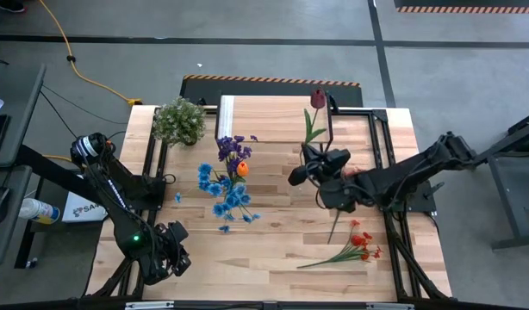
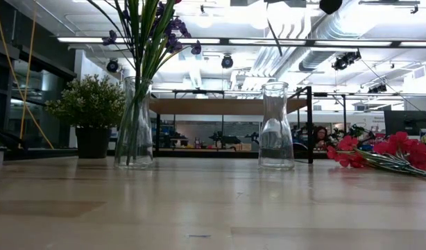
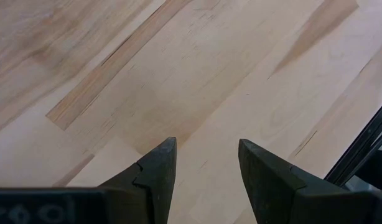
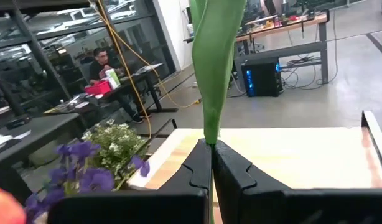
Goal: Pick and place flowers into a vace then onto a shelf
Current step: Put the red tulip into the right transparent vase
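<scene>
My right gripper (image 1: 295, 176) is shut on a dark maroon flower (image 1: 317, 99) and hovers over the table's middle. The flower's stem and green leaf (image 4: 211, 68) rise above the fingers. A glass vase (image 2: 134, 125) left of it holds blue, purple and orange flowers (image 1: 228, 176). A second glass vase (image 2: 276, 125) stands empty on the table. Red flowers (image 1: 359, 245) lie on the table at the near right. The shelf (image 1: 273, 116) stands along the far edge. My left gripper (image 1: 177, 260) is open near the near left corner, over bare wood (image 3: 206, 93). My right gripper pinches the maroon flower's green stem (image 4: 209, 138), just below the leaf, between its two shut fingers. The fingers come at it level and lie across the stem. The flower stands roughly upright with its bloom above the fingers, lifted clear of the table.
A bushy potted plant (image 1: 180, 120) stands at the far left beside the shelf. Black metal frame rails (image 1: 394, 172) run along the table's sides. Bare tabletop (image 1: 273, 232) lies between the filled vase and the red flowers. A person (image 4: 101, 62) sits at a desk beyond the table.
</scene>
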